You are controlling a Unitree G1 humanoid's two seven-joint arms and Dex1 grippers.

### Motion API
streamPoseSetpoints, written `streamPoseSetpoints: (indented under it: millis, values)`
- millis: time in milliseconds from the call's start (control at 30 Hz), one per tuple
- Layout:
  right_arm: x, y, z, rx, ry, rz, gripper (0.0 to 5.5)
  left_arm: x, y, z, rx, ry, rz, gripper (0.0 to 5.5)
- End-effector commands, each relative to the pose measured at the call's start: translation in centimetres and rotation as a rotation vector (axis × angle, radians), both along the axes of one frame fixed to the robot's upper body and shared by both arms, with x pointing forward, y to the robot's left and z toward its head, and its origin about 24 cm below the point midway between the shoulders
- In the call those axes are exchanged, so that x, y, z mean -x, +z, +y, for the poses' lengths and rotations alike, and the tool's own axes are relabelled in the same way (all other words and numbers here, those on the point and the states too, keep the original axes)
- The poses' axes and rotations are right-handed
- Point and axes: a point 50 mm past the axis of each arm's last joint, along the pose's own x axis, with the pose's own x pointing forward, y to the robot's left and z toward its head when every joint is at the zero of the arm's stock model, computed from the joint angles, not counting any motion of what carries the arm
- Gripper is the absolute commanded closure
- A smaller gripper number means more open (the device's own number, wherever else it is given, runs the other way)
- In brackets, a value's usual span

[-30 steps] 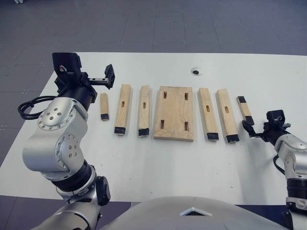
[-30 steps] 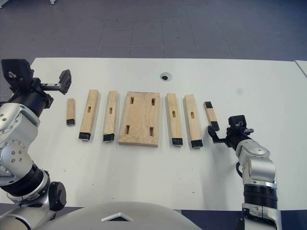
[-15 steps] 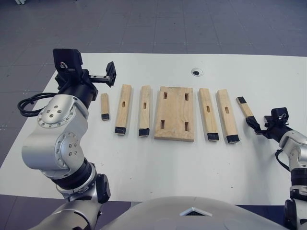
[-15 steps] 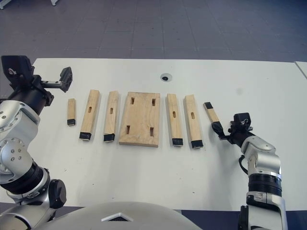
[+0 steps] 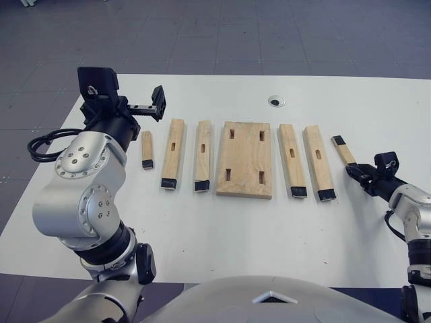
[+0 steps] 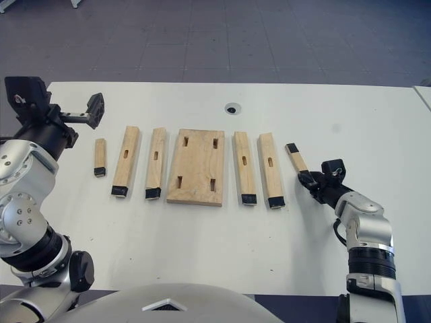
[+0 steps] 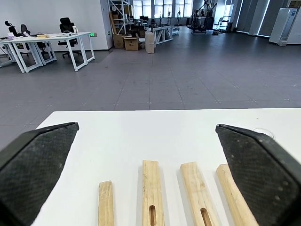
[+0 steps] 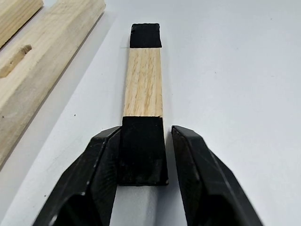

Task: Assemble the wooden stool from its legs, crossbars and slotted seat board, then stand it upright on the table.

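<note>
The right arm sits low over the right side of the table (image 5: 202, 229), its wrist aimed at the row of parts. The right gripper (image 8: 151, 155) straddles the black-capped near end of the right crossbar (image 8: 143, 80), which lies flat on the table. Its fingers are closing: one rests against the cap and the other stands just clear of it. The left arm is raised over the table's left side, and the left gripper (image 7: 146, 129) is spread wide above the surface, holding nothing. The parts lie in a row. The seat board (image 5: 245, 159) is in the middle, with two legs (image 5: 172, 153) on each side of it. The left crossbar (image 5: 146, 149) lies at the far left, below the left gripper. A round cable port (image 5: 275, 101) lies beyond the board.
</note>
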Motion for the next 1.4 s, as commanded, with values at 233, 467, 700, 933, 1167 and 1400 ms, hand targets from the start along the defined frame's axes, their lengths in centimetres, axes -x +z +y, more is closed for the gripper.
streamPoseSetpoints:
  millis: [233, 467, 700, 933, 1167, 1400]
  values:
    - [-2.4, 1.1, 3.4, -0.068, -0.018, -0.029, 4.22, -0.7, 0.2, 0.3, 0.024, 0.0, 0.0, 0.07]
    - [-6.9, 12.9, 11.5, -0.137, 0.206, -0.43, 4.22, -2.8, 0.5, -1.2, 0.491, -0.31, 0.021, 0.07]
    - [-6.6, 16.0, 16.6, -0.22, 0.363, -0.5, 4.22, -4.4, 1.5, -3.5, 0.872, -0.49, -0.001, 0.07]
    - [-4.9, 18.2, 21.3, -0.332, 0.555, -0.533, 4.22, -5.6, 1.0, -4.9, 1.021, -0.52, 0.042, 0.07]
    - [-4.1, 18.1, 23.9, -0.381, 0.65, -0.523, 4.22, -6.0, 1.6, -6.2, 1.12, -0.615, 0.064, 0.07]
    - [-3.2, 17.9, 25.8, -0.419, 0.722, -0.505, 4.22, -6.2, 1.4, -6.9, 1.225, -0.615, 0.086, 0.07]
